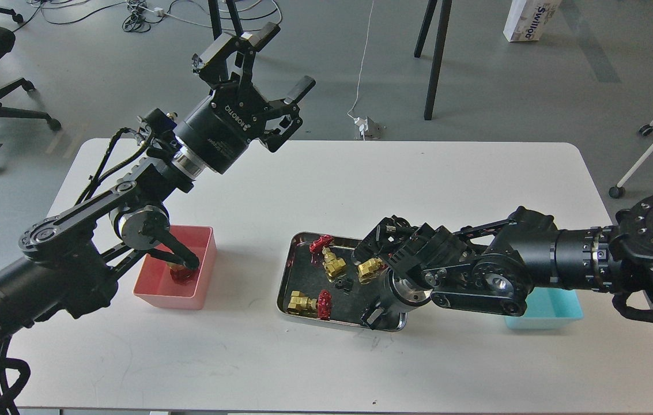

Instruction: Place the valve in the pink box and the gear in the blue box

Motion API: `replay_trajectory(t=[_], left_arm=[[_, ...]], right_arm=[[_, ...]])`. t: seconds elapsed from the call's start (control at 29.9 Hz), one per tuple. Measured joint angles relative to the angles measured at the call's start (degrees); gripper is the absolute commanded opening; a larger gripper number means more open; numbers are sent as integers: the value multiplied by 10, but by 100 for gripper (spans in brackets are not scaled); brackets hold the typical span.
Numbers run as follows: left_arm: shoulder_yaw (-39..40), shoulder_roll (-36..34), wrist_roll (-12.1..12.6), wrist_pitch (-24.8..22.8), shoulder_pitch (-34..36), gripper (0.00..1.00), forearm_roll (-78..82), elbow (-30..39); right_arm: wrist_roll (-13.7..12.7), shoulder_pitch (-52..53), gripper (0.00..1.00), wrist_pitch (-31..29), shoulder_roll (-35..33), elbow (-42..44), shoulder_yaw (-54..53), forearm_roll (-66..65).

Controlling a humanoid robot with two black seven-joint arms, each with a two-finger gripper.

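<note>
Left tool (pixel 265 63) is held spread, empty; right tool (pixel 373 271), low over the shiny steel tray (pixel 291 275), cannot be read. A small brass, red-wheeled valve (pixel 333 263) could be knocked aside.

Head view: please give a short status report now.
Left end effector open, raised, empty. Right end effector over steel tray, state unclear. One valve in pink box; blue box partly hidden by right arm.

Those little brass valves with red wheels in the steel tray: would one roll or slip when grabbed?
The valve looks like solid metal, so probably stiff and heavy for its size. Its knobby shape likely stops rolling, though the shiny tray may let it slide.
</note>
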State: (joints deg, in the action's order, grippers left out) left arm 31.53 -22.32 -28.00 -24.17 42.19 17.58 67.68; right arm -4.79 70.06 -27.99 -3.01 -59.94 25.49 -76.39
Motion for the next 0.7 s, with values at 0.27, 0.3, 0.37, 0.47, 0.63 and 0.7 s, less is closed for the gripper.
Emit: replay_trajectory(t=[0.27, 0.3, 0.37, 0.47, 0.63, 0.7], left_arm=[[0, 0, 0, 0, -1, 87, 0, 0], [0, 1, 0, 0, -1, 87, 0, 0], [0, 1, 0, 0, -2, 87, 0, 0], [0, 1, 0, 0, -2, 87, 0, 0], [-1, 4, 0, -1, -2, 87, 0, -4], [-2, 7, 0, -1, -2, 87, 0, -5]], right_arm=[[2, 1, 15, 0, -3, 0, -1, 5], [2, 1, 14, 0, -3, -1, -1, 6], [3, 4, 13, 0, -5, -4, -1, 7], [3, 11, 13, -1, -14, -10, -6, 9], [5, 39, 12, 0, -73, -36, -35, 12], [6, 49, 12, 0, -118, -57, -51, 13]])
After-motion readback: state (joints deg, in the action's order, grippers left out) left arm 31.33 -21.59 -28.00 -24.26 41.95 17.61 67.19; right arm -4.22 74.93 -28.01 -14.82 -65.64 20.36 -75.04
